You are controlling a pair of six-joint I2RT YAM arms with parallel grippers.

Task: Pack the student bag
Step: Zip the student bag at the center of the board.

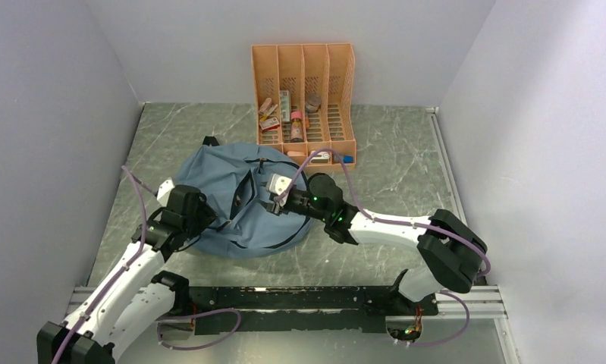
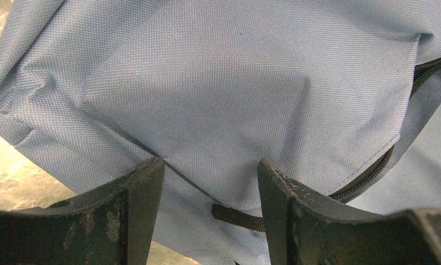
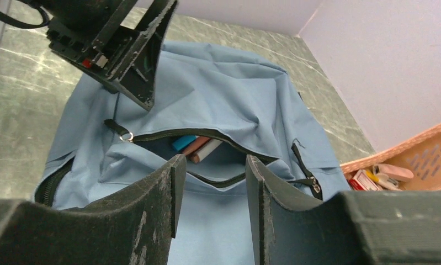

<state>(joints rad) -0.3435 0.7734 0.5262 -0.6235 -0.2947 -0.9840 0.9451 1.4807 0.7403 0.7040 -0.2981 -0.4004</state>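
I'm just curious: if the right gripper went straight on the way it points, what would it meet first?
Most likely the left wall: the right gripper points almost level, over the bag's opening where markers lie. Depth is unclear.

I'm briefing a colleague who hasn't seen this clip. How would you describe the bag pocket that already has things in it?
Find the student bag, the big dusty-blue backpack lying on the table in front of the orange file organizer. On its upward face a black-zipped pocket gapes open. It is the opening that shows pen-like sticks inside, one blue, one brown, one white.
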